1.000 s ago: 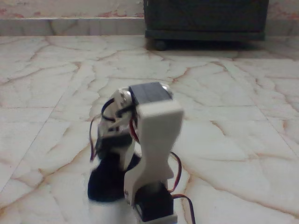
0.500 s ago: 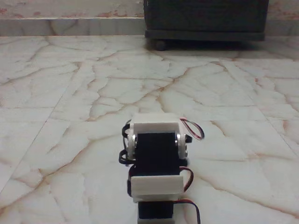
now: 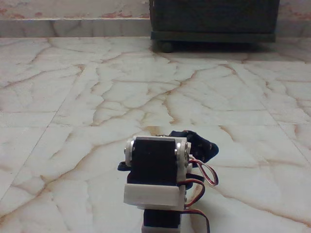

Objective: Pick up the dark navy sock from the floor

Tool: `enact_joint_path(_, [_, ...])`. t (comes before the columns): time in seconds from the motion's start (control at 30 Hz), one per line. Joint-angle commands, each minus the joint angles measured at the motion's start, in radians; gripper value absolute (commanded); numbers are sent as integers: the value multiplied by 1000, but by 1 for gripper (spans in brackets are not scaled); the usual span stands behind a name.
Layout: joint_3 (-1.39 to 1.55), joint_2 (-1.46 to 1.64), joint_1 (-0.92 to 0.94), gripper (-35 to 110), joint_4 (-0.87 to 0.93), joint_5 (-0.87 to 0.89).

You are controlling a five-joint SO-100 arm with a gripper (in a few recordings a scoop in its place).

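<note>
arm point(image 3: 155, 170) blocking sock point(image 3: 201, 145), cabinet point(image 3: 214, 22) behind

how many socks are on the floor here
1. A dark sock shows just behind the arm, peeking out on its right in the fixed view, over the marble floor. The arm covers part of it, so any more behind can't be ruled out.

In the fixed view we see our arm point(image 3: 155, 180) from behind, folded low at the bottom centre, with a black motor block point(image 3: 153, 162) held in white brackets facing the camera. Red, white and black wires point(image 3: 203, 175) loop out on the picture's right of that block. Our claw sits beyond the block, hidden by it, so we cannot tell how its jaws stand.
</note>
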Motion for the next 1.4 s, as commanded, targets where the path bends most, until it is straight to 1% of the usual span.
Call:
enact_joint_path(0.0, [-2,44,15,0,-77,-66])
enact_joint_path(0.07, [-2,44,21,0,-126,-86])
enact_joint_path(0.17, [-2,44,0,0,-298,-120])
enact_joint_path(0.33, [-2,43,6,0,-359,-169])
enact_joint_path(0.53, [-2,41,11,0,-357,-121])
enact_joint_path(1.37, [-2,25,11,0,-331,-84])
